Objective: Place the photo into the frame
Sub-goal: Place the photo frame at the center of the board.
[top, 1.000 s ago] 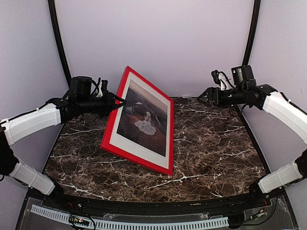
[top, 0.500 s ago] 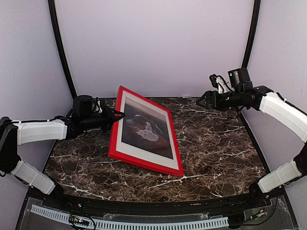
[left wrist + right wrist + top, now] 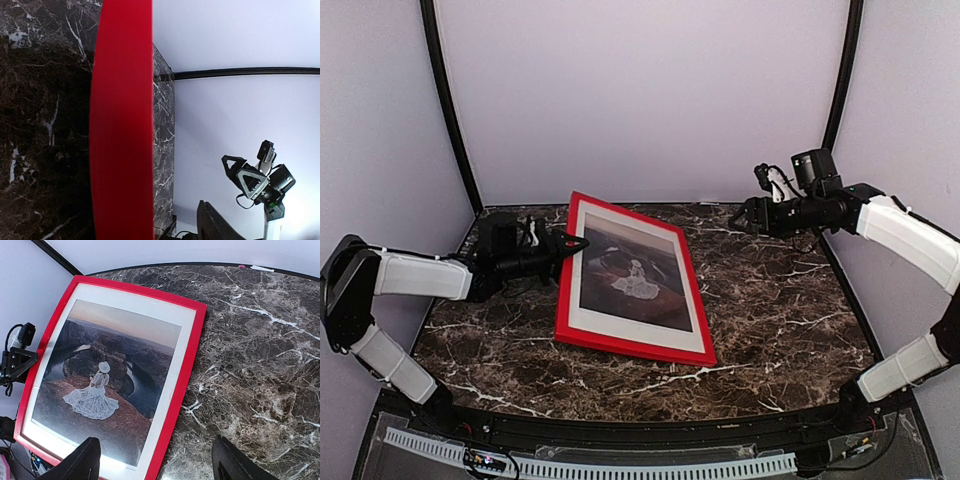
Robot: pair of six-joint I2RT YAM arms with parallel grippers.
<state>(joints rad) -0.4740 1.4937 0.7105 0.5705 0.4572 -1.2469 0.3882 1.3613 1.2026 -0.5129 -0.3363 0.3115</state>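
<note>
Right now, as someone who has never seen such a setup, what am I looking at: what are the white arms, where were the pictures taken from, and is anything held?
These are two robot arms bolted to the near edge of a dark marble table, each ending in a two-finger gripper. One picture looks down from above and behind the arms; the other two come from a camera on each wrist. Tilted over the table is a red frame, face up, with a photo of a figure in white inside it. The left gripper sits at the frame's left edge; whether it grips it I cannot tell. The right gripper hangs open in the air, holding nothing.
</note>
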